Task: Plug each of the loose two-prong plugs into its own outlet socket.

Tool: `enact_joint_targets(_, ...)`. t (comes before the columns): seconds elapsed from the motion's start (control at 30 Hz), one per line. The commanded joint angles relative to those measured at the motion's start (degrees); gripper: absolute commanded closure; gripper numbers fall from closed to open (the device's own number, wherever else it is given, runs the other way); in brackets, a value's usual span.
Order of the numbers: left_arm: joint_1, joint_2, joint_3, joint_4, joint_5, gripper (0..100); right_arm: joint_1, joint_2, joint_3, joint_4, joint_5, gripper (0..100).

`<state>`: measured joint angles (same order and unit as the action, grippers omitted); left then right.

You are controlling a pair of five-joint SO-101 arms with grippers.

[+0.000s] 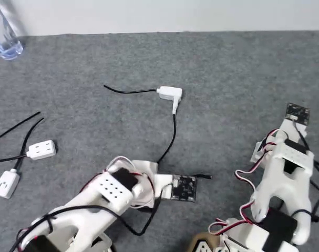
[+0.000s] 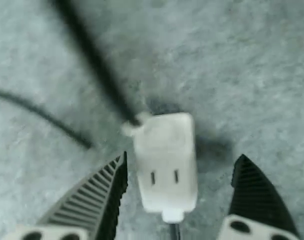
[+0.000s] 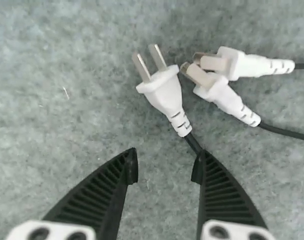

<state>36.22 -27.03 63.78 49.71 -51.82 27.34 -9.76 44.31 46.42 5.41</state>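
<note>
**High view.** The grey table surface (image 1: pixel 238 68) lay open across its far half and along the right edge. Its middle held only the central socket (image 1: pixel 170 93) with a white plug in it, each on a black cord (image 1: pixel 173 131). The left-edge socket (image 1: pixel 42 149) and the near-left socket (image 1: pixel 6 185) lay by the left edge with their own cords. A clear container (image 1: pixel 4 39) stood at the far-left corner. The left arm (image 1: pixel 96 205) and the right arm (image 1: pixel 283 178) crowded the near edge.

**Left wrist view.** The left gripper (image 2: pixel 182 158) hung with its jaws released, 1 ribbed finger on each side of the framed socket (image 2: pixel 166 160). This white block lay flat with 2 slots facing up and touched neither finger. A dark cord (image 2: pixel 91 60) joined 1 end.

**Right wrist view.** The right gripper (image 3: pixel 167 154) was also released, grasping nothing. Just beyond its fingertips lay 3 white two-prong plugs: the nearest plug (image 3: pixel 162 87), the second plug (image 3: pixel 219 92) and the third plug (image 3: pixel 247 64). The prongs of the last 2 overlapped.
</note>
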Motion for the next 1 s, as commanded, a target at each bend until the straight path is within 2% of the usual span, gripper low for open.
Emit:
enact_joint_targets(0.0, 1.41, 3.60, -4.44, -0.97, -0.53, 68, 0.66, 0.13, -2.90, -0.04, -0.62, 81.8)
enact_joint_targets(0.17, -1.32, 11.69, -9.10, -0.88, -0.53, 68, 0.31, -0.22, -2.81, -0.04, -0.26, 81.8)
enact_joint_targets(0.27, -2.02, 16.53, -14.02, 2.29, -0.53, 69, 0.31, -0.04, -2.73, -0.13, -0.26, 81.9)
enact_joint_targets(0.4, -2.29, 21.01, -18.42, 3.87, -0.53, 83, 0.31, 0.13, -2.73, -0.22, -0.26, 82.3)
enact_joint_targets(0.53, -2.02, 22.15, -18.68, 3.87, -0.53, 99, 0.31, 0.13, -2.64, -1.01, -0.35, 91.7)
enact_joint_targets(0.7, -2.46, 20.57, -20.18, 4.66, -0.35, 99, 0.22, 0.13, -2.64, -1.19, -0.26, 94.6)
enact_joint_targets(0.97, -2.02, -1.67, -31.25, 25.67, 2.02, 99, 0.22, 0.22, -2.64, -1.19, -0.26, 94.6)
